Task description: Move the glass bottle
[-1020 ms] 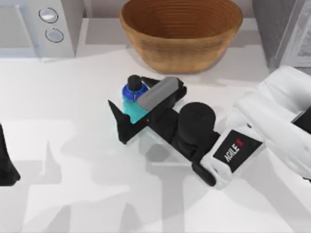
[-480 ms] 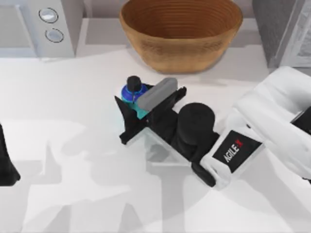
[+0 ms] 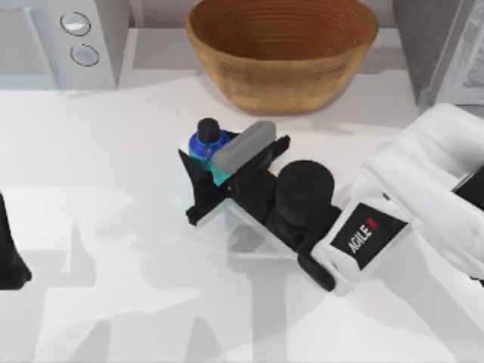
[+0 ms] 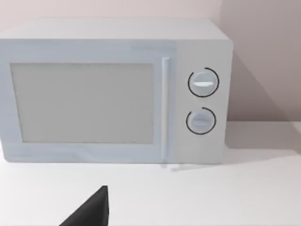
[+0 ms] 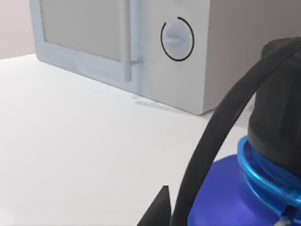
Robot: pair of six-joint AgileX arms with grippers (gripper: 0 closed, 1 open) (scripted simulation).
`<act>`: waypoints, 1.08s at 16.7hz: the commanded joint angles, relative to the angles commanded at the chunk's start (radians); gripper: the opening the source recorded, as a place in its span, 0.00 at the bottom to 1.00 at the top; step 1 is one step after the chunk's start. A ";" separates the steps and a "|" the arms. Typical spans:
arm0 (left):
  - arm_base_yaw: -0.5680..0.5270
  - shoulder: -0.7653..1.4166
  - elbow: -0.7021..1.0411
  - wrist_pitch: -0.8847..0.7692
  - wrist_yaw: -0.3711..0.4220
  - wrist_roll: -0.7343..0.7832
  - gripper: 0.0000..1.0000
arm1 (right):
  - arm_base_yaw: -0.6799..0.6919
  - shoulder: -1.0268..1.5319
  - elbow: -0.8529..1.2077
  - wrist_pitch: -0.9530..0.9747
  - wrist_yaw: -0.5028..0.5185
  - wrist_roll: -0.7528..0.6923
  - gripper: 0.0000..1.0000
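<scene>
The right hand (image 3: 208,168) is clamped on the glass bottle (image 3: 207,145), which stands mid-desk (image 3: 113,227) just in front of the basket (image 3: 281,53). Gripping looks done; lifting and moving remain.

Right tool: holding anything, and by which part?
Right tool is closed on the glass bottle, gripping its cyan body below the dark blue shoulder. Left tool is parked at the table's left edge.

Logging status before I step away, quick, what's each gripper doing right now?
Left gripper: parked at the table's left edge; cannot be told.
Right gripper: closed on the glass bottle, near the table's middle.
</scene>
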 joint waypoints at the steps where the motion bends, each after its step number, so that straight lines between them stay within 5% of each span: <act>1: 0.000 0.000 0.000 0.000 0.000 0.000 1.00 | 0.000 0.000 0.000 0.000 0.000 0.000 0.00; 9: 0.000 0.000 0.000 0.000 0.000 0.000 1.00 | -0.070 -0.020 -0.045 0.032 -0.067 0.001 0.00; 18: 0.000 0.000 0.000 0.000 0.000 0.000 1.00 | -0.667 -0.178 -0.423 0.232 -0.641 0.010 0.00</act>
